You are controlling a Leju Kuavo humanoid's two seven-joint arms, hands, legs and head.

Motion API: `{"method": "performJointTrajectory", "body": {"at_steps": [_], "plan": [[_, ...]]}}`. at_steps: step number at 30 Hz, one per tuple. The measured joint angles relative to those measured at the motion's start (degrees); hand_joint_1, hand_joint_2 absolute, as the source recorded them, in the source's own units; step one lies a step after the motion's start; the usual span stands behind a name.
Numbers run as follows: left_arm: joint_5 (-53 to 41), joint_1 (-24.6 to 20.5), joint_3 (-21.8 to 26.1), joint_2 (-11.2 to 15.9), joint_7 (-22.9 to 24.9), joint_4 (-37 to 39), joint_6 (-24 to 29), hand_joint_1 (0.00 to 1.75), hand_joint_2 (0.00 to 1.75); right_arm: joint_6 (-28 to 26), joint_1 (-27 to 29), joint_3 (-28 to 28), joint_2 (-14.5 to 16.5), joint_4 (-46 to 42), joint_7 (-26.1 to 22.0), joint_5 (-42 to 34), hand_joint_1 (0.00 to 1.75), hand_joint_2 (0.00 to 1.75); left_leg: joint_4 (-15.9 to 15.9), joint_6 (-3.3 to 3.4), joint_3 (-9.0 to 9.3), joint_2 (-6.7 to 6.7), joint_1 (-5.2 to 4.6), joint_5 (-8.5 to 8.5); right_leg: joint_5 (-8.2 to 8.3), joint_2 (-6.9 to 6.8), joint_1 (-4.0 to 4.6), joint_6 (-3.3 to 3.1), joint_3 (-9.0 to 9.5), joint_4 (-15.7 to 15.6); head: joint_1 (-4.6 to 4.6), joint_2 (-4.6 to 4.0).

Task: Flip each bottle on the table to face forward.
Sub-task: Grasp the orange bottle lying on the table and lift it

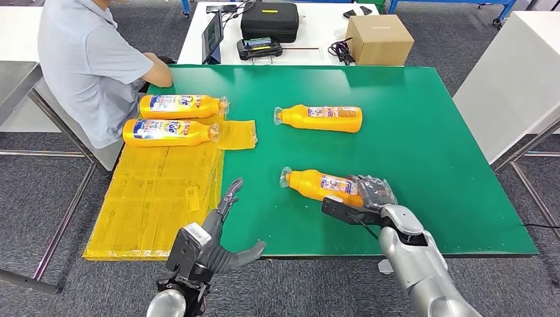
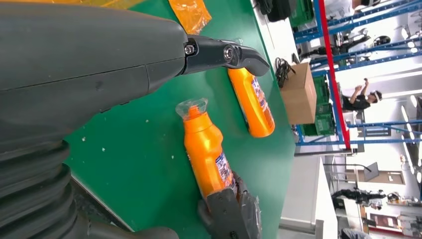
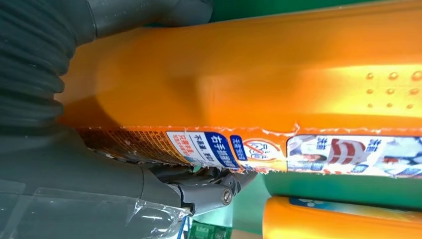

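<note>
An orange bottle lies on its side on the green table, cap pointing left. My right hand grips its base end; in the right wrist view the bottle lies against the hand, with fingers under its label edge. The left wrist view shows the same bottle with the right hand around its base. A second orange bottle lies farther back. Two more bottles lie at the left. My left hand hovers at the front edge, fingers apart, holding nothing.
A yellow plastic sheet covers the table's left side. A person sits at the far left corner, arm near the two left bottles. Behind the table stand a cardboard box and a black case.
</note>
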Motion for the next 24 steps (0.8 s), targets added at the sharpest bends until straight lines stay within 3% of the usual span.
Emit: {"method": "performJointTrajectory", "body": {"at_steps": [7, 13, 17, 24], "plan": [[0.70, -0.81, -0.39, 0.03, -0.57, 1.17, -0.08, 0.00, 1.75, 2.81, -0.27, 1.44, -3.13, 0.19, -2.66, -10.68, 1.75, 1.75, 0.00, 0.02, 0.19, 0.00, 0.00, -0.03, -0.02, 0.00, 0.01, -0.01, 0.10, -0.03, -0.01, 0.00], [7.14, -2.65, -0.34, 0.03, -0.68, 2.79, 3.54, 0.00, 1.75, 7.53, 2.22, 1.04, -4.44, -3.14, -7.01, -26.79, 1.75, 1.75, 0.00, -0.01, 0.26, 0.12, 0.01, -0.09, 0.00, 0.06, 0.03, -0.01, 0.27, -0.02, 0.01, 0.00], [13.04, -3.53, 0.04, 0.03, -0.81, 4.41, 5.76, 0.00, 1.75, 7.58, 4.77, 1.16, -2.51, -7.21, -7.70, -31.10, 1.75, 1.75, -0.02, -0.04, 0.25, 0.33, 0.06, -0.10, 0.03, 0.26, 0.09, -0.03, 0.20, 0.00, 0.00, 0.00], [21.44, -3.91, 1.83, -0.03, -2.72, 8.00, 5.37, 0.00, 1.75, 7.57, 8.90, 3.64, 3.95, -14.92, -7.83, -35.72, 1.75, 1.75, -0.02, -0.06, -0.12, 0.20, 0.18, 0.00, 0.02, 0.21, 0.18, -0.04, -0.10, 0.06, -0.01, 0.00]]}}
